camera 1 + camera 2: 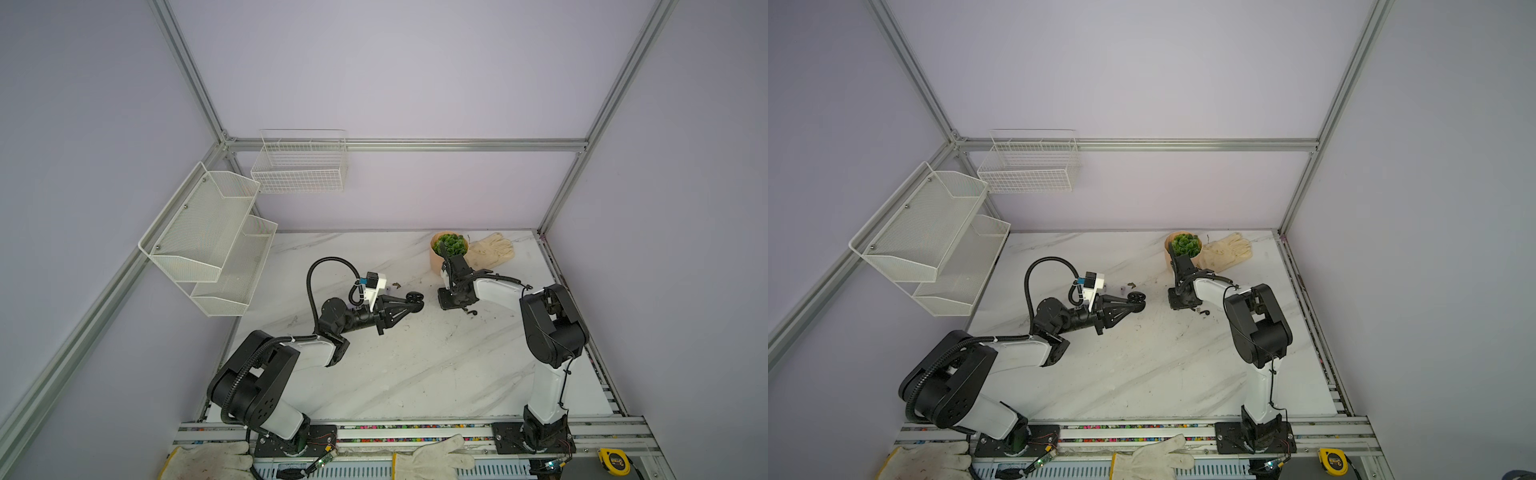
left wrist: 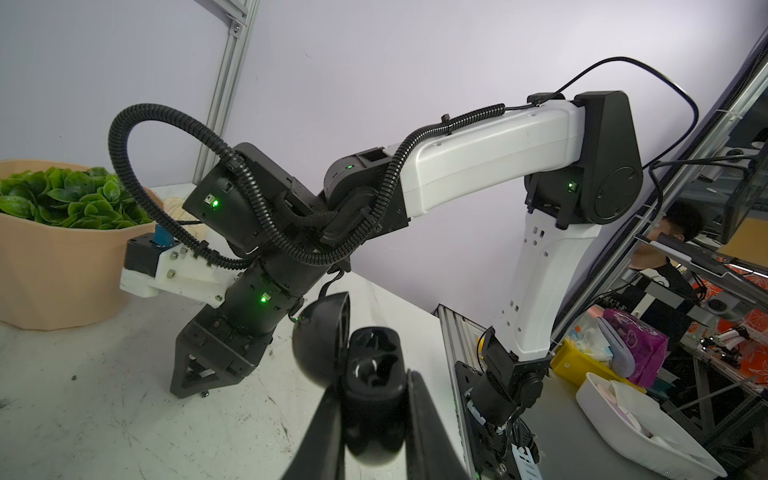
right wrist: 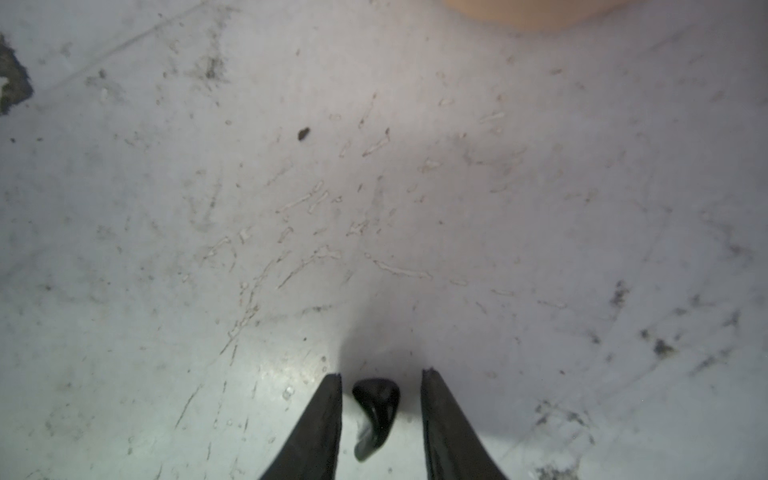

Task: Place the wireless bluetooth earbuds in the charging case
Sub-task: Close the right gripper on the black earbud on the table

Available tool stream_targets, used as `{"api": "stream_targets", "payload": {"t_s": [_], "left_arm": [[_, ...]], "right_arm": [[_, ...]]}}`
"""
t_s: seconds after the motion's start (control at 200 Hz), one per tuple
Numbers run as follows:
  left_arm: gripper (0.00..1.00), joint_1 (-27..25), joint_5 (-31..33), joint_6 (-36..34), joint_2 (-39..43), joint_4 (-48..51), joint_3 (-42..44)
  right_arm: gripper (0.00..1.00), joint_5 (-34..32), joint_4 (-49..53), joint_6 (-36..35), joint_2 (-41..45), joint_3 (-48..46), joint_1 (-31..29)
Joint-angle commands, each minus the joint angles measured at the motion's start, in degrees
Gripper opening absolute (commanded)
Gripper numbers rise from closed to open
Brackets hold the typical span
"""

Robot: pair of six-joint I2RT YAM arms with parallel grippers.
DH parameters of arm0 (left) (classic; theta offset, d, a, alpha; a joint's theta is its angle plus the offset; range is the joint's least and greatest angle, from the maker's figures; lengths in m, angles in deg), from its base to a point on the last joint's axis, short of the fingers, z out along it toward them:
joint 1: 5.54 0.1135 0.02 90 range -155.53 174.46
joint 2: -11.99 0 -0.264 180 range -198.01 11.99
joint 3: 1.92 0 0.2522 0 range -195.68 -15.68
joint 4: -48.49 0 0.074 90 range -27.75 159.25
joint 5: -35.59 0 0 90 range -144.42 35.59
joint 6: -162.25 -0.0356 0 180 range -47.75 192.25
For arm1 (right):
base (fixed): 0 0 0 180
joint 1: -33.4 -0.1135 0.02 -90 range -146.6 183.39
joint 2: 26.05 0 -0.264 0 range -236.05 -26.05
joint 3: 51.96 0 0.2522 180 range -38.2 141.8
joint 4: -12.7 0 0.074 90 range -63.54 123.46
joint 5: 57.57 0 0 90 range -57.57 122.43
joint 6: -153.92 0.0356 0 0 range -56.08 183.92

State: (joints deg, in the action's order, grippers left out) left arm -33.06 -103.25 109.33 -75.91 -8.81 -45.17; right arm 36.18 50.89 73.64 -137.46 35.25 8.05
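Observation:
My left gripper [image 1: 417, 306] is shut on the black round charging case [image 1: 414, 297], held high over the table's middle. In the left wrist view the case [image 2: 374, 386] sits between the fingers with its lid [image 2: 320, 340] hinged open. My right gripper [image 3: 381, 374] points straight down at the table, open. A black stemmed earbud [image 3: 376, 411] lies on the marble between its fingers, with a gap on either side. In both top views a small black hooked piece [image 1: 471, 311] shows beside that gripper [image 1: 453, 305]. A tiny pale piece [image 1: 1122, 288] lies behind the left gripper.
A peach pot with a green plant [image 1: 446, 249] and a work glove [image 1: 492, 249] stand at the back right, close behind the right arm. A brownish debris bit [image 1: 396, 285] lies near the case. Wire baskets [image 1: 208, 241] hang on the left wall. A glove [image 1: 432, 459] lies on the front rail.

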Motion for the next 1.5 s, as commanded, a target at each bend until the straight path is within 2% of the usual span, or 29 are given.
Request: {"api": "stream_targets", "payload": {"t_s": [0.0, 0.355, 1.495], "left_arm": [[0.00, -0.32, -0.14, -0.30, 0.62, -2.28, -0.83], [0.00, -0.23, -0.04, -0.32, 1.06, -1.97, -0.69], [0.00, -0.25, -0.18, -0.34, 0.83, -1.79, -0.74]], "right_arm": [[0.37, -2.09, 4.60, 3.39, -0.72, 2.19, -1.75], [0.35, -6.45, 7.12, 4.97, -3.19, 5.27, -2.88], [0.24, -6.28, 7.74, 3.38, -4.60, 7.53, -3.63]]}}
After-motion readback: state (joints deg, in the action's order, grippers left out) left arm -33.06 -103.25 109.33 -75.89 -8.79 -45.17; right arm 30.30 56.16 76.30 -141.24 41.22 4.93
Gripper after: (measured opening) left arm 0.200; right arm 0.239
